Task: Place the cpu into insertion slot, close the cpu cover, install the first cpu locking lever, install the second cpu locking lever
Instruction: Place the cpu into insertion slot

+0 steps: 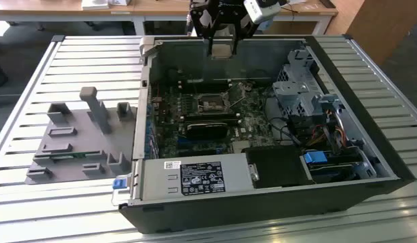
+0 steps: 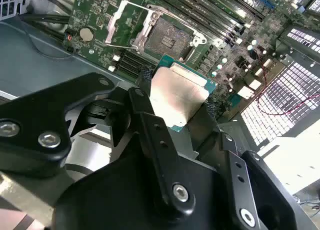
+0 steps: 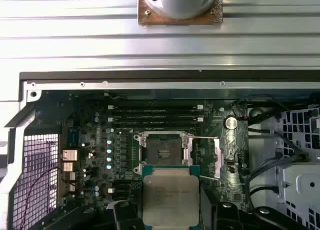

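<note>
My gripper (image 1: 222, 48) hangs above the rear of the open computer case, shut on the cpu (image 1: 222, 49), a flat grey-silver square chip. In both wrist views the cpu (image 2: 177, 97) (image 3: 171, 192) sits between the black fingers (image 2: 144, 75) and is held well above the motherboard. The insertion slot (image 1: 212, 104) (image 2: 167, 39) (image 3: 162, 150) lies bare on the green board, its dark centre showing. The cpu cover (image 2: 122, 22) (image 3: 220, 155) stands swung open beside the slot. A thin wire locking lever (image 3: 205, 138) is raised next to it.
The case (image 1: 370, 167) lies on a slatted metal table (image 1: 80, 55). A power supply (image 1: 194, 178) fills the near end and a drive cage (image 1: 299, 91) with cables lines the exterior view's right. A grey fixture block (image 1: 80, 142) lies at the exterior view's left. Memory slots (image 3: 155, 117) run beside the socket.
</note>
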